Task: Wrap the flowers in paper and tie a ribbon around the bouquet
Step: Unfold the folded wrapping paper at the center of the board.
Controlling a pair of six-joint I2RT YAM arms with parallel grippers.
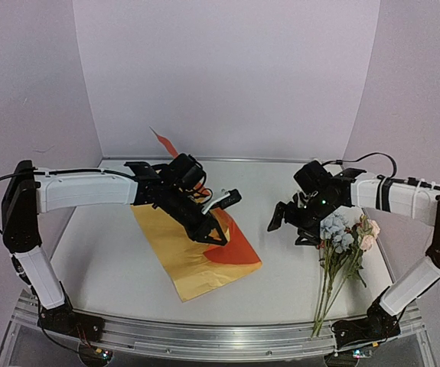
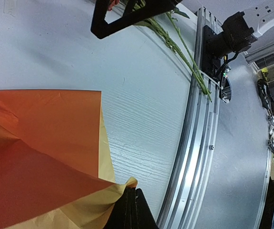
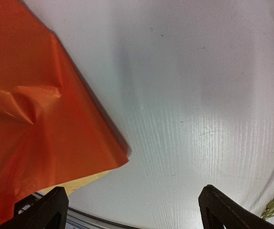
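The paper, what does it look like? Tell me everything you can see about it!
The paper is one big thin sheet, yellow on one face, bright orange on the other, a bit creased. It lies on the table, left of the middle, yellow face up. One corner is folded over, so orange shows. The left gripper, jaws shut, pinches that lifted edge. The flowers lie apart, to its right.
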